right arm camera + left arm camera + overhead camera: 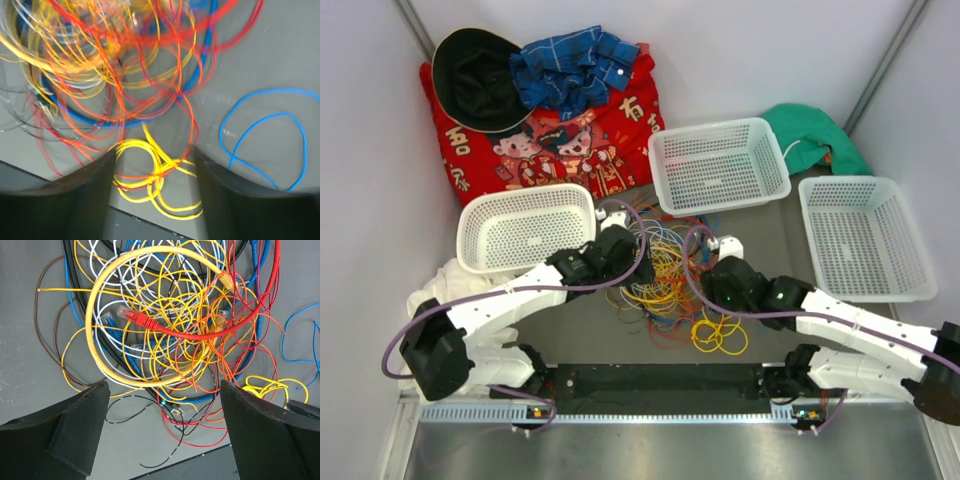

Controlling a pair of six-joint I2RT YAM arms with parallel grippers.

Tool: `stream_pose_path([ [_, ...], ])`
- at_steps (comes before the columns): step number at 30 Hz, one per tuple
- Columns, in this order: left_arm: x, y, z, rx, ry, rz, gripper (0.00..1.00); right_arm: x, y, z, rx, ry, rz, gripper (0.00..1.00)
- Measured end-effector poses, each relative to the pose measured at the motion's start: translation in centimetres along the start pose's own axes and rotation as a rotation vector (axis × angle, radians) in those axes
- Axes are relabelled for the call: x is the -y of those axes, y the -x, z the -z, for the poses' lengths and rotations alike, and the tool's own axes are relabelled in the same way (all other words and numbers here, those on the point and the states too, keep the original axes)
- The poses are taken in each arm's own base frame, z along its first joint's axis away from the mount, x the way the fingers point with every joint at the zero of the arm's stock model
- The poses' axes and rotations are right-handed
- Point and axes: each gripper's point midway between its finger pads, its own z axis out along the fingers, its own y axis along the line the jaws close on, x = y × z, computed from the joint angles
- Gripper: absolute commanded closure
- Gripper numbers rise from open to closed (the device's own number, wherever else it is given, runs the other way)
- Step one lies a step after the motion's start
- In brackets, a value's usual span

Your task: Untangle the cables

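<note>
"Top external first. Where are the cables [660, 280]?"
"One tangle in the middle of the counter [778, 228], closer to the near edge than the far one. Yellow, orange, red, blue, white and black, all looped through each other. A yellow coil [718, 335] sits at its near-right fringe."
"Grippers?"
"Left gripper [622, 243] is at the tangle's left side and right gripper [713, 262] at its right side, with the tangle between them. In the left wrist view the left fingers [75, 420] are spread wide with nothing pinched. A red plug cable [165, 330] and a thick yellow loop [97, 310] lie on top of the heap ahead. The right wrist view is blurred, but the right fingers [85, 190] stand apart, released. The yellow coil shows between them; can't tell if they touch it."
"Edges?"
"Hemmed in on three sides. Left basket [525, 228] is toward the left edge, just beside the left gripper. Middle basket [718, 165] is toward the far edge, its near rim just beside the tangle. Right basket [865, 235] runs along the right edge, well apart. Red cloth [555, 145], hat [475, 80] and plaid shirt [575, 65] are in the far-left corner. Green cloth [815, 135] is far right, behind the baskets."
"Open room?"
"Bare grey strip between tangle and near edge, plus a patch between the middle and right baskets. A loose blue wire [265, 125] lies alone on bare counter right of the tangle."
</note>
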Motion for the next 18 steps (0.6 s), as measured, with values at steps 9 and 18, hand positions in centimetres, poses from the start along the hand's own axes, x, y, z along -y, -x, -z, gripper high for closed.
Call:
stream_pose_path([
  [9, 0.2, 0.0, 0.0, 0.000, -0.008, 0.008, 0.05, 0.6, 1.9, 0.5, 0.045, -0.051, 0.026, 0.31],
  [18, 0.3, -0.1, -0.1, -0.003, -0.013, 0.008, 0.05, 1.8, -3.5, -2.9, -0.135, -0.115, 0.076, 0.78],
])
